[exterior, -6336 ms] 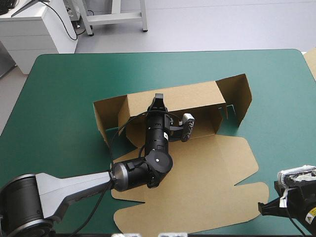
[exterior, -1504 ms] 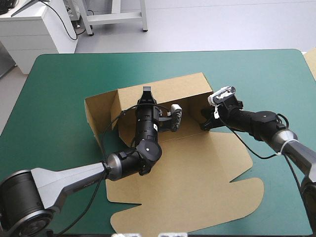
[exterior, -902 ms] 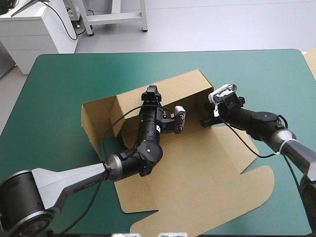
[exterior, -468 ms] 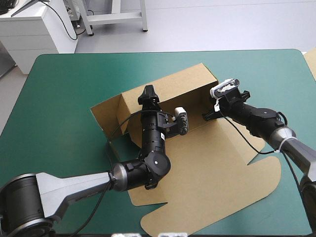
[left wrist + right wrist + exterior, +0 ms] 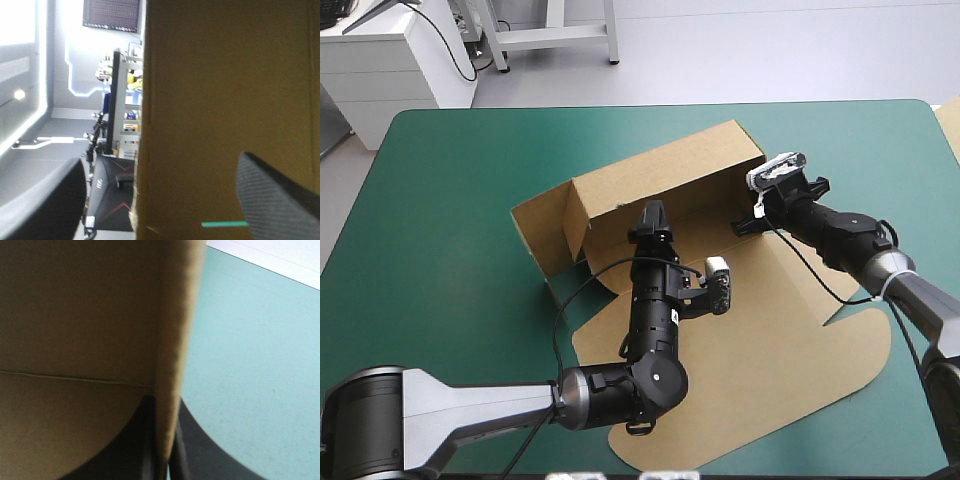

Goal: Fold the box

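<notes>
we see the box [image 5: 665, 175], matte brown board creased into flat panels, long wall upright, mid table [image 5: 440, 170]. the right gripper [image 5: 163, 402] pinches its end wall. the left gripper [image 5: 161, 162], fingers apart, has drawn back from the long wall since earlier.

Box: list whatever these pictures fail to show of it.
- High view: the left arm hides part of the floor and flat lid of the box.
- Left wrist view: one blurred wall fills the right part of the view, the room showing at left; which wall is unclear.
- Right wrist view: the right hand grips a wall edge; the rest is out of frame.
</notes>
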### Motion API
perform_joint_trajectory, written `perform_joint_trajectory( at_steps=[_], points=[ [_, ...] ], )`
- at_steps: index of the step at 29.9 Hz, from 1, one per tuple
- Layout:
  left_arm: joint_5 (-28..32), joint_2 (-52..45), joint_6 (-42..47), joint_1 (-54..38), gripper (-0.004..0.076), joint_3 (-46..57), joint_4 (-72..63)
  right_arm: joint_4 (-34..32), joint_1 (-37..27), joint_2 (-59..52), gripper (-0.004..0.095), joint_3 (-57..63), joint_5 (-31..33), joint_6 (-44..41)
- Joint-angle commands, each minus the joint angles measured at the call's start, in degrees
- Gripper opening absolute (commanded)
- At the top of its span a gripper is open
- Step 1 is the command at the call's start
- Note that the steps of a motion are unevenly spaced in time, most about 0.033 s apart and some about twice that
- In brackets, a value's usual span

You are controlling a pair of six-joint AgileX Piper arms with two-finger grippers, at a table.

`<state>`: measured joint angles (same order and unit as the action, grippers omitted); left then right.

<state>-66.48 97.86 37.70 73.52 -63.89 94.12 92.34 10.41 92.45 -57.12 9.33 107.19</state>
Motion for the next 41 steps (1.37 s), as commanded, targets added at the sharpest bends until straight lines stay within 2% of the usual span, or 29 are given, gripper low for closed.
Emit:
perform_joint_trajectory(
  at_steps=[1,3,7,10,11,14,18,25,29,35,41],
  points=[
    [-2.91,-2.30,-5.00,0.29,0.0351,-3.11,-6.41,0.96,-0.42,-2.20,-0.0015,-2.17,0.90,0.27],
    [-2.67,-2.55,-12.05,0.19,0.0007,-5.04,-12.09,0.86,-0.42,-2.20,-0.0015,-2.02,0.90,0.27],
    [3.17,-4.61,-28.88,0.17,0.0013,-11.16,-24.57,0.86,-0.42,-2.16,-0.0015,-1.95,0.90,0.27],
    [7.57,-6.61,-43.44,-2.43,0.0013,-17.48,-42.88,0.73,-0.42,-2.07,-0.0015,-1.95,0.90,0.27],
    [7.23,-7.05,-49.08,-4.27,0.0013,-20.50,-50.87,0.12,-0.42,-2.07,-0.0015,-1.95,0.90,0.27],
    [2.16,-7.05,-56.98,-11.06,0.0013,-27.67,-64.32,-0.21,-0.42,-2.07,-0.0015,-1.95,0.90,0.27],
    [-0.28,-7.73,-58.93,-19.49,0.0007,-35.51,-72.69,-0.21,-0.42,-2.07,-0.0016,-1.95,0.90,0.27],
    [9.60,-11.88,-59.93,-38.29,0.0007,-39.89,-94.12,-0.21,-0.42,-2.07,-0.0015,-1.95,-1.07,0.27],
    [7.09,-13.26,-59.58,-50.57,0.0007,-39.89,-104.40,-0.21,-0.42,-1.42,-0.0016,-1.95,-2.69,0.27],
    [3.29,-13.26,-59.70,-66.83,0.0007,-36.58,-114.90,-0.21,-0.42,-0.23,-0.0016,-1.95,-3.35,0.27],
    [5.06,-14.36,-61.31,-75.48,0.0007,-27.36,-117.88,-0.21,-0.42,1.26,-0.0016,-1.95,-3.59,0.27]
  ],
)
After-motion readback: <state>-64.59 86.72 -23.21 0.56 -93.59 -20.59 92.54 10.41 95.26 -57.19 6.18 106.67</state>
